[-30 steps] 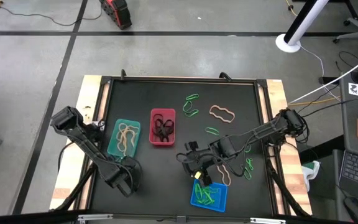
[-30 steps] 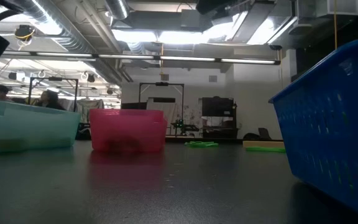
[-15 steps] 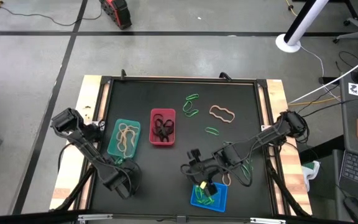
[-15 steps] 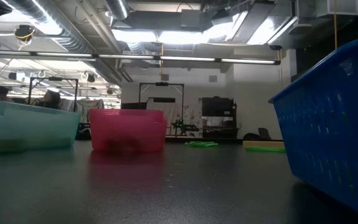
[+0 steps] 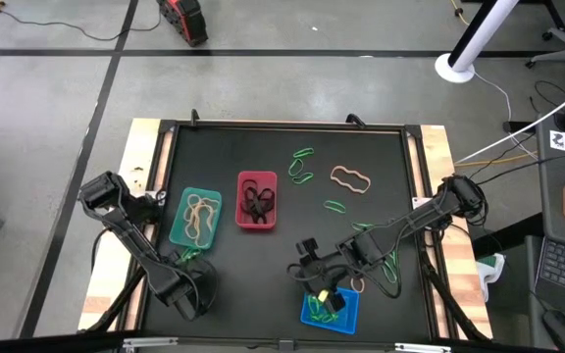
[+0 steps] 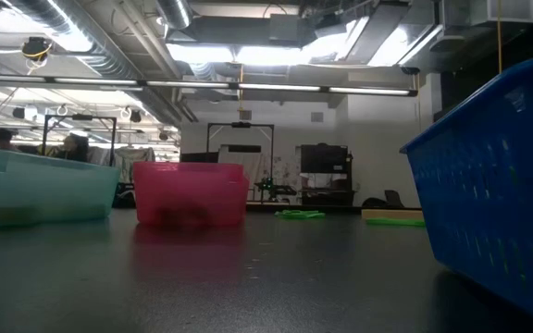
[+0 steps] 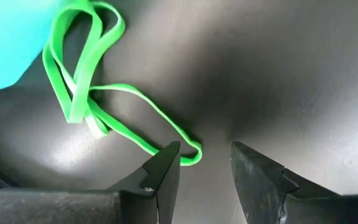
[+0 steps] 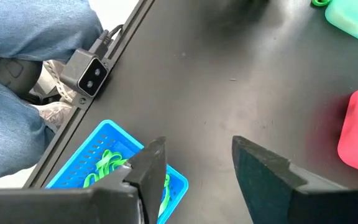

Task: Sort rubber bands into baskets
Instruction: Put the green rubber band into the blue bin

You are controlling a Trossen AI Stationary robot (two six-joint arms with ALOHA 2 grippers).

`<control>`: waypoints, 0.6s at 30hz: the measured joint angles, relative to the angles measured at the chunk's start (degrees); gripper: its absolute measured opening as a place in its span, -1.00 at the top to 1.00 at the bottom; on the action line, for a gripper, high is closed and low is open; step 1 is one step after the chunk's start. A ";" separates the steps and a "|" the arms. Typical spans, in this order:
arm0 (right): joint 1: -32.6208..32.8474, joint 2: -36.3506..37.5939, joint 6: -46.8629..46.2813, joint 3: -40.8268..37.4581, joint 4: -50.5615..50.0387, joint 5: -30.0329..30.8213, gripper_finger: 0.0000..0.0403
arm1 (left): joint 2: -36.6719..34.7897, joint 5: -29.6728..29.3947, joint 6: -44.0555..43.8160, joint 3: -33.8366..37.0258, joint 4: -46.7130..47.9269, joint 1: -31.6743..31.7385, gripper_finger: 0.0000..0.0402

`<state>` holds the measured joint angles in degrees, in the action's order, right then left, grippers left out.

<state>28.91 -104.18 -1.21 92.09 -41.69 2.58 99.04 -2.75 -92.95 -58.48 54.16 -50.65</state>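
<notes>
A green rubber band (image 7: 98, 99) lies flat on the black table beside the teal basket (image 5: 196, 217), which holds tan bands. My left gripper (image 7: 204, 158) points down over it, open, with one end of the band between its fingertips. My right gripper (image 8: 194, 165) hangs open over the far edge of the blue basket (image 8: 114, 165), which holds green bands, and has nothing between its fingers. The red basket (image 5: 257, 201) holds black bands. Loose green bands (image 5: 301, 167) and a tan band (image 5: 351, 178) lie at the far right of the table.
More green bands (image 5: 390, 265) and a tan band (image 5: 357, 282) lie under my right arm, near the table's right edge. A person's legs in jeans (image 8: 30, 43) and a small camera (image 8: 89, 71) sit at the table's near edge. The table's middle is bare.
My right gripper has gone toward the table's near edge and now hangs over the blue basket. My left gripper has shifted a little toward the near left corner, away from the teal basket. Both have stayed open.
</notes>
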 joint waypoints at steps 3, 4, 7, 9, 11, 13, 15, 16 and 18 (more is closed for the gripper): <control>0.00 0.00 0.00 0.00 -0.02 0.00 0.10 | 0.00 -0.58 0.00 0.00 0.16 0.00 0.31; 0.00 0.00 0.00 0.00 0.00 0.00 0.10 | 0.00 -0.76 -0.02 0.00 0.25 0.00 0.31; 0.00 0.00 0.00 0.00 -0.02 -0.01 0.10 | 0.00 -0.96 -0.03 0.00 -0.06 0.00 0.31; 0.00 0.00 0.00 0.00 -0.02 -0.01 0.10 | 0.00 -0.96 -0.04 0.00 -0.82 0.00 0.31; 0.00 0.00 0.00 0.00 -0.02 0.00 0.10 | 0.00 -0.96 0.10 0.00 -1.28 0.00 0.31; 0.00 0.00 0.00 0.00 -0.02 0.01 0.10 | 0.00 -0.96 0.12 0.00 -1.07 0.00 0.31; 0.00 0.00 0.00 0.00 -0.02 0.01 0.10 | 0.00 -0.96 0.13 0.00 -1.03 0.00 0.31; 0.00 0.00 0.00 0.00 -0.02 0.01 0.10 | 0.00 -0.96 0.13 0.00 -1.06 -0.11 0.31; 0.00 0.00 0.00 0.00 -0.02 -0.01 0.10 | 0.00 -0.98 -0.02 0.00 -1.06 -0.40 0.31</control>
<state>28.91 -104.18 -1.21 92.09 -41.71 2.57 99.04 -3.73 -92.97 -58.48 53.10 -51.05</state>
